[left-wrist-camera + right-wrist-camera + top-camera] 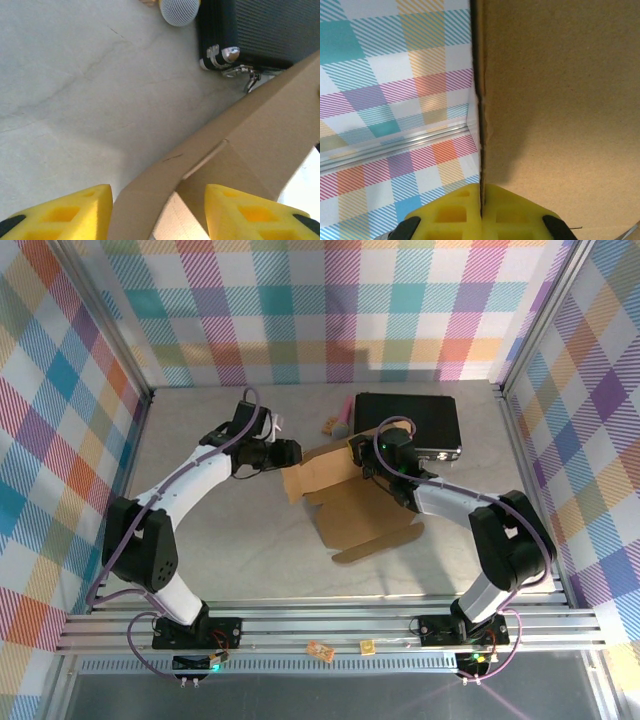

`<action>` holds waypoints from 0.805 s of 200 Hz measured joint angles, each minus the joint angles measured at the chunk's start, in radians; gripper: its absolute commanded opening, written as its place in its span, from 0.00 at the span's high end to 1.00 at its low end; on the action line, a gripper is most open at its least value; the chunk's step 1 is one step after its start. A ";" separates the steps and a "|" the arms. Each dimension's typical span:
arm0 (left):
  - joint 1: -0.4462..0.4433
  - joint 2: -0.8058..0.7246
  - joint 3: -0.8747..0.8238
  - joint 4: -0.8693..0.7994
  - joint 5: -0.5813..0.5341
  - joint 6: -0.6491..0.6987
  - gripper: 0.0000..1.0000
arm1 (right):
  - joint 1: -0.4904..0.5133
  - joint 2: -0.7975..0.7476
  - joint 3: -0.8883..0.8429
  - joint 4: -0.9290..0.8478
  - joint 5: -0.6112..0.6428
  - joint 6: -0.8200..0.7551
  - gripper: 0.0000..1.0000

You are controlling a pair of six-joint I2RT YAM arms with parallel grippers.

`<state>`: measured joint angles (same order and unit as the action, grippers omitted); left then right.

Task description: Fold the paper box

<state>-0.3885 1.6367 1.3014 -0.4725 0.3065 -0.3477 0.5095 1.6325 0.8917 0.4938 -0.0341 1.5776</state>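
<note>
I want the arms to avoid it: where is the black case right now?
In the top view the black case lies near the table's far edge, right of centre, just behind the paper box; a pink-and-grey object lies beside its left end.

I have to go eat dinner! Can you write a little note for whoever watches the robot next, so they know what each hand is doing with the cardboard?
Left gripper: jaws open, one on each side of a raised fold of the plain brown corrugated cardboard paper box.
Right gripper: jaws shut on the edge of a box panel, holding it raised.
Box: mid-table between the two grippers, just in front of the black rectangular case.
Done: the far side is lifted along its creases.
Left: the near flaps lie flat on the table; they likely need folding up and tucking in.
</note>
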 measured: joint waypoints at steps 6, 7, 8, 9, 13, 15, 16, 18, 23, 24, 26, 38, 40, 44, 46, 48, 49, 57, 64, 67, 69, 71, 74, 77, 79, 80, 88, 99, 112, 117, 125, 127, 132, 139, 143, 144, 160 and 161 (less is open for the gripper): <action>-0.005 0.001 0.000 0.000 0.000 0.000 0.51 | 0.000 0.003 0.000 0.000 -0.002 0.002 1.00; -0.006 0.001 0.000 0.000 0.000 0.000 0.51 | 0.000 0.004 0.000 0.000 -0.002 0.002 1.00; -0.007 0.001 0.000 0.000 0.000 0.000 0.51 | 0.000 0.004 0.000 0.000 -0.002 0.002 1.00; -0.008 0.002 0.000 0.000 0.000 0.000 0.51 | 0.000 0.005 0.000 0.001 -0.002 0.003 1.00; -0.011 0.002 0.000 0.000 0.000 0.000 0.51 | -0.001 0.008 0.000 0.003 -0.003 0.004 1.00; -0.012 0.003 0.000 0.000 -0.001 0.000 0.51 | -0.001 0.009 0.000 0.004 -0.004 0.004 1.00; -0.013 0.003 0.000 0.000 -0.001 0.000 0.51 | -0.001 0.010 0.000 0.005 -0.004 0.004 1.00; -0.015 0.003 0.000 0.000 -0.001 0.000 0.52 | -0.001 0.011 0.000 0.007 -0.005 0.004 1.00; -0.017 0.005 0.000 -0.001 -0.001 0.000 0.52 | -0.001 0.015 0.000 0.011 -0.005 0.005 1.00; -0.018 0.005 0.000 -0.001 -0.001 0.000 0.52 | -0.001 0.016 0.000 0.013 -0.005 0.005 1.00; -0.019 0.006 0.000 -0.001 -0.002 0.000 0.53 | -0.001 0.017 0.000 0.015 -0.006 0.006 1.00; -0.023 0.008 0.000 -0.005 -0.005 0.000 0.56 | -0.005 0.026 -0.001 0.032 -0.009 0.008 1.00; -0.024 0.008 0.000 -0.005 -0.005 0.002 0.56 | -0.005 0.027 -0.002 0.037 -0.010 0.009 1.00; -0.024 0.010 0.000 -0.007 -0.006 0.002 0.57 | -0.006 0.030 -0.004 0.047 -0.012 0.011 1.00; -0.024 0.010 0.000 -0.008 -0.008 0.003 0.57 | -0.007 0.031 -0.006 0.053 -0.013 0.011 1.00; -0.025 0.010 0.000 -0.008 -0.009 0.004 0.57 | -0.007 0.032 -0.008 0.059 -0.014 0.011 1.00; -0.026 0.011 0.000 -0.008 -0.010 0.003 0.58 | -0.007 0.032 -0.008 0.060 -0.015 0.011 1.00; -0.027 0.012 0.000 -0.010 -0.013 0.003 0.58 | -0.008 0.039 -0.014 0.081 -0.020 0.015 1.00; -0.029 0.013 0.000 -0.013 -0.018 0.003 0.59 | -0.011 0.046 -0.020 0.100 -0.025 0.017 1.00; -0.030 0.014 0.000 -0.015 -0.019 0.003 0.59 | -0.013 0.050 -0.023 0.110 -0.029 0.019 1.00; -0.031 0.014 0.000 -0.016 -0.020 0.003 0.59 | -0.013 0.052 -0.024 0.114 -0.031 0.019 1.00; -0.032 0.014 -0.001 -0.016 -0.021 0.003 0.60 | -0.013 0.055 -0.026 0.119 -0.032 0.021 1.00; -0.034 0.014 -0.001 -0.017 -0.024 0.003 0.60 | -0.013 0.058 -0.027 0.127 -0.035 0.022 1.00; -0.035 0.014 -0.001 -0.018 -0.025 0.003 0.60 | -0.013 0.061 -0.030 0.134 -0.037 0.023 1.00; -0.035 0.015 -0.001 -0.019 -0.027 0.003 0.60 | -0.013 0.064 -0.031 0.138 -0.040 0.024 1.00; -0.036 0.015 -0.001 -0.019 -0.028 0.003 0.60 | -0.013 0.065 -0.032 0.140 -0.040 0.025 1.00; -0.040 0.016 -0.001 -0.020 -0.031 0.002 0.61 | -0.017 0.074 -0.038 0.159 -0.049 0.029 1.00; -0.046 0.020 -0.001 -0.024 -0.037 -0.001 0.62 | -0.021 0.082 -0.048 0.181 -0.060 0.030 1.00; -0.054 0.025 -0.001 -0.025 -0.043 -0.005 0.64 | -0.028 0.086 -0.062 0.206 -0.074 0.029 1.00; -0.056 0.027 -0.001 -0.026 -0.047 -0.005 0.65 | -0.032 0.087 -0.066 0.213 -0.081 0.029 1.00; -0.063 0.029 -0.001 -0.026 -0.055 -0.008 0.66 | -0.038 0.089 -0.069 0.223 -0.096 0.029 1.00; -0.064 0.029 -0.001 -0.026 -0.058 -0.009 0.66 | -0.040 0.090 -0.070 0.225 -0.100 0.028 1.00; -0.069 0.029 -0.001 -0.026 -0.064 -0.013 0.67 | -0.043 0.093 -0.070 0.231 -0.111 0.027 1.00; -0.075 0.029 -0.001 -0.025 -0.070 -0.020 0.68 | -0.048 0.097 -0.072 0.243 -0.124 0.026 1.00; -0.078 0.029 -0.001 -0.024 -0.075 -0.023 0.69 | -0.053 0.101 -0.074 0.254 -0.133 0.025 1.00; -0.079 0.029 -0.001 -0.024 -0.076 -0.024 0.69 | -0.053 0.101 -0.074 0.255 -0.134 0.026 1.00; -0.093 0.029 -0.003 -0.023 -0.102 -0.047 0.70 | -0.067 0.123 -0.075 0.293 -0.169 0.026 1.00; -0.094 0.029 -0.004 -0.023 -0.105 -0.049 0.70 | -0.068 0.125 -0.075 0.296 -0.172 0.026 1.00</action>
<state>-0.4828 1.6653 1.2976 -0.4953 0.2020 -0.3965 0.4416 1.7573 0.8165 0.7895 -0.2066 1.6032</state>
